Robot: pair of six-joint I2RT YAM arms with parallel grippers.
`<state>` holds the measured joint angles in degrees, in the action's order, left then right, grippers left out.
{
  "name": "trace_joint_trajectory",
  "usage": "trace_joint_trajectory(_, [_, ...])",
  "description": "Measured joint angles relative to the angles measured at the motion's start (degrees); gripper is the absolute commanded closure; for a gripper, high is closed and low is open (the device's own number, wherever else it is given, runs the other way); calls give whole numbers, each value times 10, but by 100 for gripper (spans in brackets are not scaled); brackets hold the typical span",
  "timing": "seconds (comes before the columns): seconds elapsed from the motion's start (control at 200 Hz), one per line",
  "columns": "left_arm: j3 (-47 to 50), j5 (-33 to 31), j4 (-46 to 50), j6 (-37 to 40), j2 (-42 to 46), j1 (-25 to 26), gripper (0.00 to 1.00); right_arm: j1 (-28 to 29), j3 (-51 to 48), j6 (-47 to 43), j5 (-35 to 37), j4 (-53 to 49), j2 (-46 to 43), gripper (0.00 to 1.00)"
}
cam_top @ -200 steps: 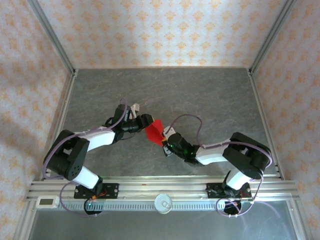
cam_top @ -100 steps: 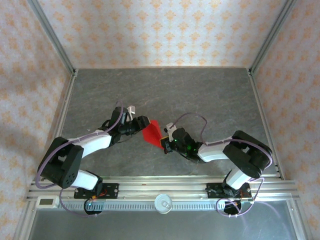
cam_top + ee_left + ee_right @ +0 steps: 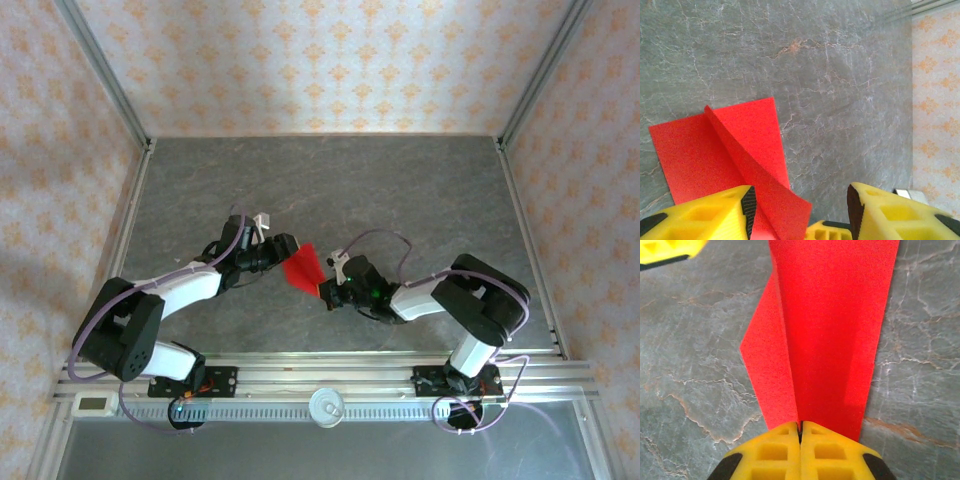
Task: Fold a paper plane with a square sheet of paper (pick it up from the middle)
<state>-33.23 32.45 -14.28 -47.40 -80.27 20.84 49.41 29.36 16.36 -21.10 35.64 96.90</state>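
Right pincer (image 3: pixel 801 429) is fully shut, its 2 fingers pressed together on one end of the paper (image 3: pixel 832 315), right at the crease. From that wrist view the paper runs straight away from the fingers as a long red strip with 1 crease down its length and a triangular flap out to the side.

Left pincer (image 3: pixel 800 202) stands about half open, gripping nothing. A corner of the paper pokes into the gap between its fingers, and 1 finger (image 3: pixel 715 215) sits over the red sheet. A raised diagonal fold crosses the paper there.

From the top, the paper (image 3: pixel 303 267) is near the middle of the grey table (image 3: pixel 400 190), just between the 2 pincers, left one (image 3: pixel 285 250) at its far-left side, right one (image 3: pixel 327 291) at its near tip. I can't tell if the paper is touching the table.
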Motion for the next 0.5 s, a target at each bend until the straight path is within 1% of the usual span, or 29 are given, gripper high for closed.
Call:
trace_joint_trajectory(0.205, [0,0,3,6,2,0,48,-14,24,33,-52,1,25,100])
trace_joint_trajectory(0.315, [0,0,9,9,8,0,51,-32,29,61,-99,15,40,100])
trace_joint_trajectory(0.395, [1,0,9,10,10,0,57,-47,29,82,-132,24,46,100])
trace_joint_trajectory(0.5, [9,0,8,10,11,0,68,-61,29,105,-162,31,50,100])
